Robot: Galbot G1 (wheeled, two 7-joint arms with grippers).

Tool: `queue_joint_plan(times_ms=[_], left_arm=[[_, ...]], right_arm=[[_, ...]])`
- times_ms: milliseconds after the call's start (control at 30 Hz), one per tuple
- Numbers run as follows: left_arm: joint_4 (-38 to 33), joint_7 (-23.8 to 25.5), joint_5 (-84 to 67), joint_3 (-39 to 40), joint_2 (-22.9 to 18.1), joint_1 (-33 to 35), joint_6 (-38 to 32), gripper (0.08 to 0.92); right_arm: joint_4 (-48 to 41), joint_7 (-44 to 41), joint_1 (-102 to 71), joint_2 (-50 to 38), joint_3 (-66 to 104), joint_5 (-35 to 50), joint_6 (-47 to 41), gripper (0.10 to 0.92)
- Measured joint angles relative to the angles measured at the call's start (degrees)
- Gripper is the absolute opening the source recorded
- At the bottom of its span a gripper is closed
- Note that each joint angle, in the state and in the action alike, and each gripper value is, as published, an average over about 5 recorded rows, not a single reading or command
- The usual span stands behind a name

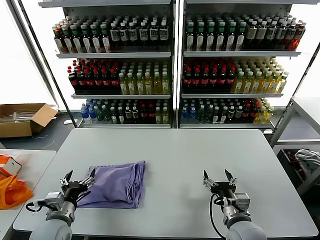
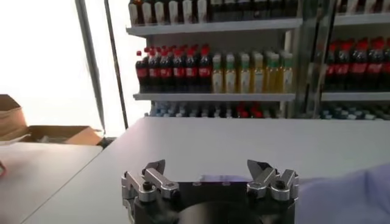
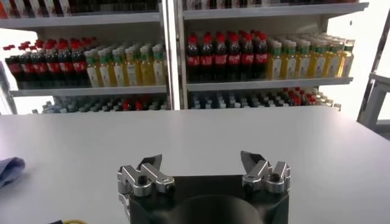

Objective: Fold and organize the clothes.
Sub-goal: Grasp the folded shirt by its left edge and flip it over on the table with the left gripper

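Nearest the head camera, at the near edge of the pale grey rectangular worktop [image 1: 170,150], stand the two black-and-silver two-fingered end effectors. Left end effector [image 1: 78,178]: near the worktop's near-left corner, fingers spread wide apart and gripping nothing; in the head view its tips overlap the left margin of the folded garment, though whether they touch it cannot be told. In its own wrist view the left end effector [image 2: 206,171] shows both fingers parted, with lavender fabric visible between and beside them. Right end effector [image 1: 217,178]: near the worktop's near edge, right of centre, fingers likewise spread wide and empty, over bare surface and well apart from the garment. In its own wrist view the right end effector [image 3: 202,165] has open fingers with only worktop ahead.

Lavender-purple T-shirt of thin soft fabric [image 1: 117,184]: lying flat on the near-left part of the worktop, folded into a roughly rectangular bundle with layered folds along its right side; no print shows on the upper surface.

Bright orange fabric bag [image 1: 12,189]: on a separate white surface beyond the worktop's left edge. Open brown cardboard box [image 1: 22,117]: on the floor, far left. Metal shelving stocked with rows of bottled drinks [image 1: 175,70]: beyond the worktop's far edge. Pale grey-white cloth [image 1: 307,160]: beyond the right edge, on a lower rack.
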Motion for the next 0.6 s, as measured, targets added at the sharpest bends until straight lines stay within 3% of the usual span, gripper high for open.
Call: queue_joint_plan(times_ms=[600], left_arm=[[4.67, 1.35, -8.38, -1.63, 0.17, 0.1, 1.44, 0.823]], right_arm=[[-0.01, -0.02, -0.46, 0.37, -0.11, -0.28, 0.19, 0.823]])
